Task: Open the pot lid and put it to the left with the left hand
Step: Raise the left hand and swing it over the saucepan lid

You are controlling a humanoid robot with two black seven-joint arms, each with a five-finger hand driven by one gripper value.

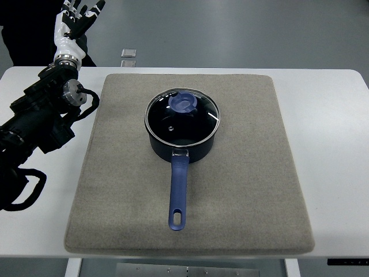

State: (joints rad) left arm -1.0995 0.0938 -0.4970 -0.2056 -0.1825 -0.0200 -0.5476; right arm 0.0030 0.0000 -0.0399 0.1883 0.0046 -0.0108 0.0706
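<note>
A dark blue saucepan (183, 144) stands in the middle of a grey mat (242, 190), its long blue handle (177, 193) pointing toward the near edge. A glass lid (199, 124) with a metal rim and a blue knob (183, 103) sits on the pot. My left arm comes in from the left edge, and its white hand (76, 18) is raised at the far left corner, well away from the pot, fingers spread and holding nothing. The right arm does not show.
The mat lies on a white table (331, 115). A small grey square object (128, 53) lies on the floor beyond the table's far edge. Bare mat lies to the left and right of the pot.
</note>
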